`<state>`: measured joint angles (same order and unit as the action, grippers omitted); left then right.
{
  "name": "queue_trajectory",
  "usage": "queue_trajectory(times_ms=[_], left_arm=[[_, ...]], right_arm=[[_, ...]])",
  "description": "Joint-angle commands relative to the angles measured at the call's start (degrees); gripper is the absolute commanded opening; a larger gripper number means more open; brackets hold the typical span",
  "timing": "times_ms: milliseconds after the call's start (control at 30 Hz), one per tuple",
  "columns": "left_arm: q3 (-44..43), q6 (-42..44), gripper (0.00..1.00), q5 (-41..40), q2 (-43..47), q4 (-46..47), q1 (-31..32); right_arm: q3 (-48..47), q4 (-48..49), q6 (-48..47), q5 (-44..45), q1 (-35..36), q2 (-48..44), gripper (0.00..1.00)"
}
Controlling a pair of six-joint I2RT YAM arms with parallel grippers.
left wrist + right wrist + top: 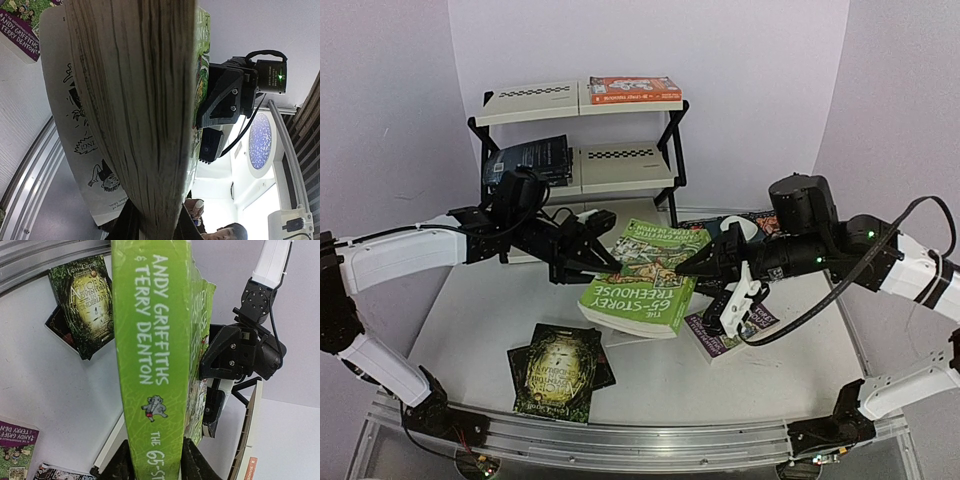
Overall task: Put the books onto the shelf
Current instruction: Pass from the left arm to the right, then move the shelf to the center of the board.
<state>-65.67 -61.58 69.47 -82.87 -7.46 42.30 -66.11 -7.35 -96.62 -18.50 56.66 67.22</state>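
Pale lilac walls (400,90) close in a white table (740,390); at its far side stands the three-tier shelf with black frame and cream panels (530,101). An orange paperback (635,90) lies flat on the right of its top tier and a black paperback (532,157) sits on the middle one. Bare panel shows on the left of the top tier.

Over mid-table a thick bright green paperback (642,285) is held tilted between both arms. The left gripper (588,266) is clamped across its page edge. The right gripper (686,268) has its fingers pressed to either side of the spine, so both look to be holding it.

Judging by the thick, wavy page block, this book is fairly heavy for a paperback and floppy. Its glossy covers may slip, so a hold close to the stiffer spine seems safest; the page side could fan open.

On the table lie a dark green-gold paperback (558,368) near the front and a purple paperback (720,335) beneath the right arm
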Motion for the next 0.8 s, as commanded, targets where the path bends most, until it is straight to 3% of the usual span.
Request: queue_trajectory(times_ms=[0, 33, 100, 200, 300, 533, 767], left_arm=[[-3.46, 0.68, 0.02, 4.34, 2.98, 5.25, 0.05], [-3.4, 0.82, 0.09, 4.48, 3.01, 5.24, 0.06], [-3.24, 1.22, 0.28, 4.38, 3.34, 5.27, -0.01], [-2.39, 1.6, 0.7, 3.26, 4.43, 5.27, -1.55], [0.56, 2.19, 0.98, 1.36, 7.48, 5.27, -5.97], [6.31, 4.21, 1.0, -3.84, 16.54, 4.96, -16.09], [7.79, 6.42, 0.99, -7.46, 22.09, 3.52, -18.61]], right_arm=[[-2.86, 1.47, -0.32, 1.49, 0.46, 0.89, 0.12], [-3.01, 1.47, -0.28, 1.52, 0.45, 0.83, 0.01], [-3.11, 1.47, -0.07, 1.65, 0.45, 0.37, 0.0], [-3.55, 1.47, 0.57, 3.4, 0.44, -0.38, 0.0], [-5.85, 1.42, 3.79, 8.06, 0.46, -0.11, 0.0], [-15.79, 0.28, 8.31, 19.85, 0.42, 4.37, 0.0], [-33.68, 3.01, 6.96, 33.64, -0.23, 16.77, 0.0]])
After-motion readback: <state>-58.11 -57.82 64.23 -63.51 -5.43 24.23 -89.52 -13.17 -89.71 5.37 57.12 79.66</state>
